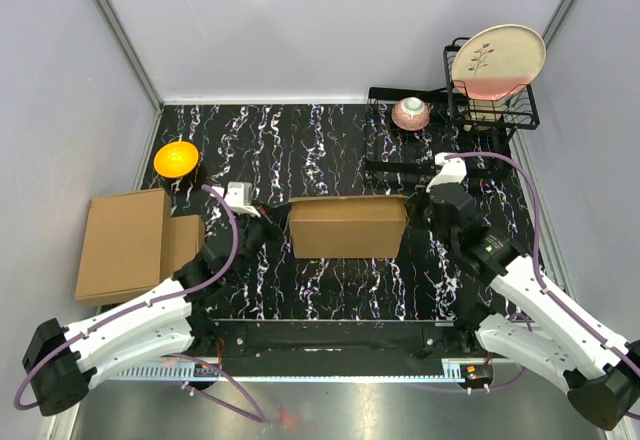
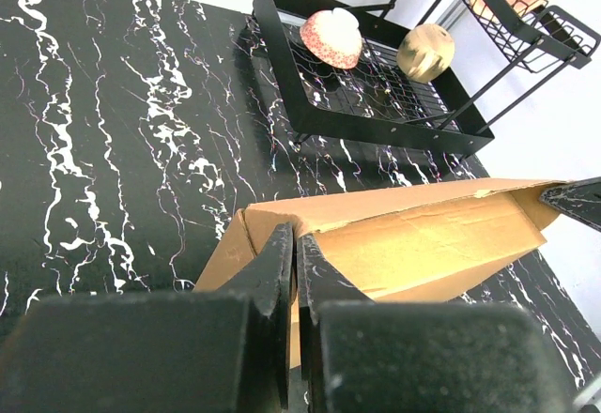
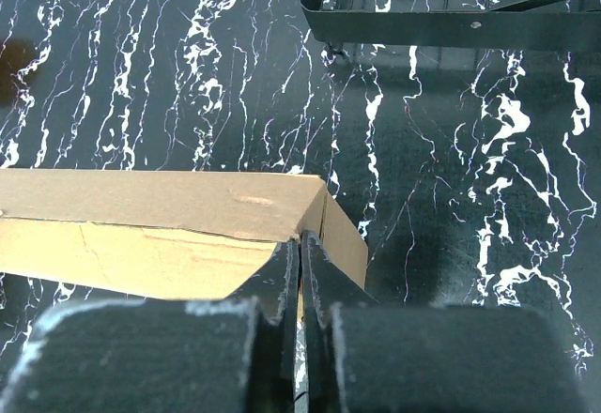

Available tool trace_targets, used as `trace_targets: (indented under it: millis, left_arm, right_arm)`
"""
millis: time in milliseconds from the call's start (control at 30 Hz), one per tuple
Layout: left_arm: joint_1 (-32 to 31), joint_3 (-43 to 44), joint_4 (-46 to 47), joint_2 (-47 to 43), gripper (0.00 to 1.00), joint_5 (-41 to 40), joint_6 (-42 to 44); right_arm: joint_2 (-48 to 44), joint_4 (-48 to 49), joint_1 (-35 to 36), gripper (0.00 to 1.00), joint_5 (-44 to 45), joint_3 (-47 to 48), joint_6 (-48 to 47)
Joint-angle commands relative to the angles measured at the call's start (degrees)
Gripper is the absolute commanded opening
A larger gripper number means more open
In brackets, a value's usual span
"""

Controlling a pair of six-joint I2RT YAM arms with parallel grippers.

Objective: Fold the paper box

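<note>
A brown paper box (image 1: 347, 227) stands open-topped in the middle of the black marble table. My left gripper (image 1: 272, 230) is shut on the left corner of the box's long top flap. In the left wrist view the gripper (image 2: 295, 244) pinches that flap's free edge, with the box interior (image 2: 423, 239) stretching away to the right. My right gripper (image 1: 420, 210) is shut on the right corner of the same flap. In the right wrist view the gripper (image 3: 300, 249) clamps the flap at the corner, with the box (image 3: 160, 206) to the left.
Flat cardboard sheets (image 1: 125, 245) lie at the left edge. An orange bowl (image 1: 175, 158) sits at the back left. A black tray (image 1: 385, 150) holds a pink bowl (image 1: 411, 113) at the back right, beside a wire rack (image 1: 520, 115) holding a plate (image 1: 497, 60).
</note>
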Motion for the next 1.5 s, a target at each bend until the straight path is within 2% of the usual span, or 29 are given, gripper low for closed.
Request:
trace_targets:
  millis: [0, 267, 700, 733, 833, 867, 933, 1167, 1233, 1267, 1300, 1400, 1467]
  left_arm:
    - [-2.25, -2.85, -4.17, 2.3, 0.0, 0.87, -2.36]
    - [-3.67, -5.58, -4.95, 2.83, 0.0, -3.18, -2.28]
    - [-5.86, -7.86, -5.05, 5.56, 0.0, -8.01, -0.79]
    - [-5.86, -7.78, -5.05, 4.86, 0.0, -8.45, -0.35]
    - [-5.95, -6.81, -6.09, 3.63, 0.0, -9.5, 1.06]
    - [-5.86, -6.55, -6.36, 3.54, 0.0, -9.77, 1.58]
    - [-5.95, -6.02, -6.63, 3.36, 0.0, -9.95, 1.76]
    - [-5.86, -5.4, -7.42, 3.54, 0.0, -10.3, 1.85]
    - [-5.86, -5.23, -7.51, 3.71, 0.0, -10.21, 1.94]
    - [-5.86, -5.31, -7.42, 3.63, 0.0, -10.21, 2.03]
    - [-5.86, -5.31, -7.42, 3.63, 0.0, -10.3, 1.94]
    - [-5.86, -5.23, -7.51, 3.63, 0.0, -10.12, 2.03]
    - [-5.86, -5.4, -7.59, 3.54, 0.0, -9.86, 1.94]
  right_arm:
    - [1.33, -7.15, 0.03, 0.0, -1.93, -2.91, 2.27]
    - [-0.25, -7.76, 0.12, 0.0, -2.81, -5.89, 4.55]
    - [-1.84, -10.04, 0.29, 0.01, -3.16, -5.55, 7.63]
    - [-2.45, -11.18, 0.29, 0.14, -3.07, -5.11, 7.72]
    - [-3.85, -14.0, 0.38, 0.36, -1.32, -2.13, 7.9]
    - [-4.12, -14.79, 0.3, 0.4, -0.18, -0.12, 7.29]
    - [-4.91, -17.42, 0.29, 0.45, 1.84, 2.35, 6.41]
    - [-7.99, -20.86, 0.21, 0.48, 3.61, 14.56, 1.84]
    - [-9.3, -16.4, 0.29, 0.43, 0.21, 14.5, 1.66]
    - [-9.57, -13.77, 0.29, 0.36, -1.13, 13.8, 2.09]
    - [-9.57, -8.78, 0.21, 0.22, -2.44, 13.01, 2.53]
    - [-5.46, -2.16, 0.21, 0.0, -5.62, 10.8, 3.41]
    - [-0.71, 0.4, 0.29, 0.0, -7.29, 9.22, 3.33]
